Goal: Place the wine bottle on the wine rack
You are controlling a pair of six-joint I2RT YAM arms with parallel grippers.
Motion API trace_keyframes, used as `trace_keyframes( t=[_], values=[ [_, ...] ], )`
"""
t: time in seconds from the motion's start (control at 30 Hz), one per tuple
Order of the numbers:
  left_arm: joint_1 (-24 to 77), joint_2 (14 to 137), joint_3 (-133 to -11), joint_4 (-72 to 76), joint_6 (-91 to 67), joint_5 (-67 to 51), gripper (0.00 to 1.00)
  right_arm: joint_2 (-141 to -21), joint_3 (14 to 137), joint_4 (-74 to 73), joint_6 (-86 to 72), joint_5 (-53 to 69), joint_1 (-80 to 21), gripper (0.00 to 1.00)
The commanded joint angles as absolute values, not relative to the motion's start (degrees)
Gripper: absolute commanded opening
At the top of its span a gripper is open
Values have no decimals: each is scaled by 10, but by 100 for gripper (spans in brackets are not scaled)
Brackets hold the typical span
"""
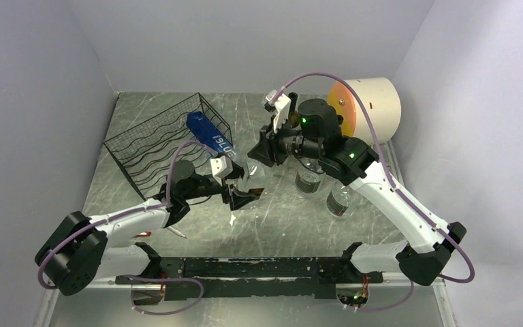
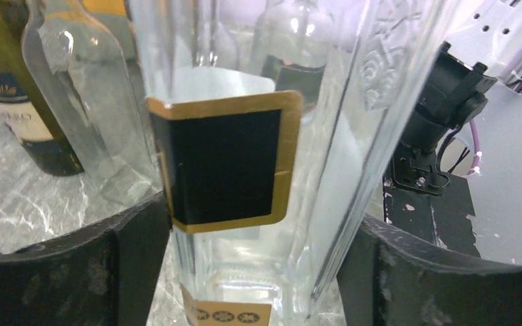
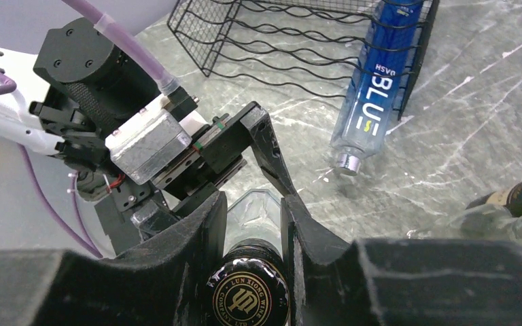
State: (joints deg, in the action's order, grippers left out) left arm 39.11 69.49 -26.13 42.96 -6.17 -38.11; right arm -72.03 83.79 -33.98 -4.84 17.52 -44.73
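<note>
The wine bottle (image 1: pixel 250 174) is clear glass, square-sided, with a black and gold label (image 2: pixel 221 163) and a black cap (image 3: pixel 248 292). It is held tilted in the air over mid-table. My left gripper (image 1: pixel 238 193) is closing on its lower body, a finger (image 2: pixel 136 261) on each side. My right gripper (image 1: pixel 257 155) is shut on the capped neck from above, its fingers (image 3: pixel 207 224) pressing both sides of the cap. The black wire wine rack (image 1: pixel 150 146) stands at the far left, also in the right wrist view (image 3: pixel 265 41). A blue bottle (image 1: pixel 210 133) leans on its right end.
Two more bottles (image 1: pixel 306 180) (image 1: pixel 340 201) stand right of centre under the right arm. A dark green bottle (image 2: pixel 20 102) and a clear one (image 2: pixel 81 102) show in the left wrist view. A beige cylinder (image 1: pixel 371 109) lies at the far right.
</note>
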Motion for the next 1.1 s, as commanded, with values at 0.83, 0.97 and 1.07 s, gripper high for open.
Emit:
trace_keyframes(
  t=[0.83, 0.97, 1.07],
  values=[
    [393, 670, -416, 354, 303, -295, 7, -682, 949, -410, -99, -3, -448, 74],
    [393, 685, -495, 277, 380, -295, 7, -687, 972, -450, -115, -33, -448, 75],
    [392, 695, -542, 226, 438, -309, 7, -697, 995, -490, -122, -57, -448, 75]
  ],
)
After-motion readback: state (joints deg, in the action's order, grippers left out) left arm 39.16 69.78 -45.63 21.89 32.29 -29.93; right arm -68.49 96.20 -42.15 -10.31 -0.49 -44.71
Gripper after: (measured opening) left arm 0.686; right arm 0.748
